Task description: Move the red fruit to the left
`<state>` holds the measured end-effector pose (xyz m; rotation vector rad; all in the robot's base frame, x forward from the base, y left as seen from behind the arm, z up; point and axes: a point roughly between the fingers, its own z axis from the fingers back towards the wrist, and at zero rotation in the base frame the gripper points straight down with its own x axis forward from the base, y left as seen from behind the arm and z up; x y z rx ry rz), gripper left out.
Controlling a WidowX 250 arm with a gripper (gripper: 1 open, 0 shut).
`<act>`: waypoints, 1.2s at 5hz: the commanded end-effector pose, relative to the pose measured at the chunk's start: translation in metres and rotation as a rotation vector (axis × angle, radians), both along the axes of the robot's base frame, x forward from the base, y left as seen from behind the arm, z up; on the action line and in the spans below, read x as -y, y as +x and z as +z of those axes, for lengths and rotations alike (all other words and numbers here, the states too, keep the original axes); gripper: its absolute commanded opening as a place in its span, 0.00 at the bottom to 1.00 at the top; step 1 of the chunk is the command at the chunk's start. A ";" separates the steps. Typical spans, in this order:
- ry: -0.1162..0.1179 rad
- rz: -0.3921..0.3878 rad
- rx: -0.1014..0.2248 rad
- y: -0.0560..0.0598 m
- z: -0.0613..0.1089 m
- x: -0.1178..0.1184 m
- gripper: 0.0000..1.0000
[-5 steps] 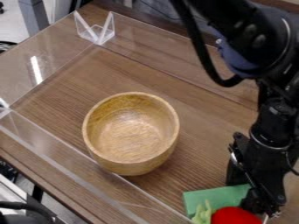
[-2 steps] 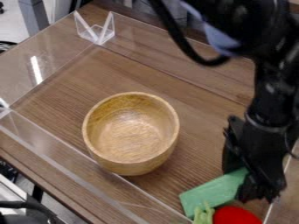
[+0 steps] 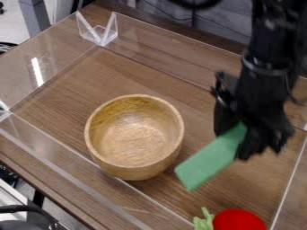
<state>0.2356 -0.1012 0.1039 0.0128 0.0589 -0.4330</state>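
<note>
Since the earlier frame the tool [image 3: 246, 144] has risen, grasping the flat green block [image 3: 213, 159], while the red fruit [image 3: 236, 220] sits unmoved at the bench's [image 3: 120, 76] near right.

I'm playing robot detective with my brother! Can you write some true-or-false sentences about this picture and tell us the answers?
1. The robot's gripper holds the flat green rectangular block up off the table. True.
2. The small round red toy fruit sits inside the round wooden bowl. False: it lies on the table at the picture's bottom edge.
3. The wooden bowl is empty. True.
4. The jaws are gripping the red fruit. False: they grip the green block.
5. The green block lies flat. False: it hangs tilted.
</note>
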 end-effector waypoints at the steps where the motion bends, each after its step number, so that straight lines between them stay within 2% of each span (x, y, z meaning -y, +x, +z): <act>1: -0.026 0.079 0.060 0.011 0.012 0.013 0.00; 3: -0.030 0.165 0.074 0.018 0.013 0.020 0.00; 5: -0.032 0.339 0.095 0.039 0.026 0.008 0.00; 6: -0.033 0.412 0.099 0.042 0.022 0.004 0.00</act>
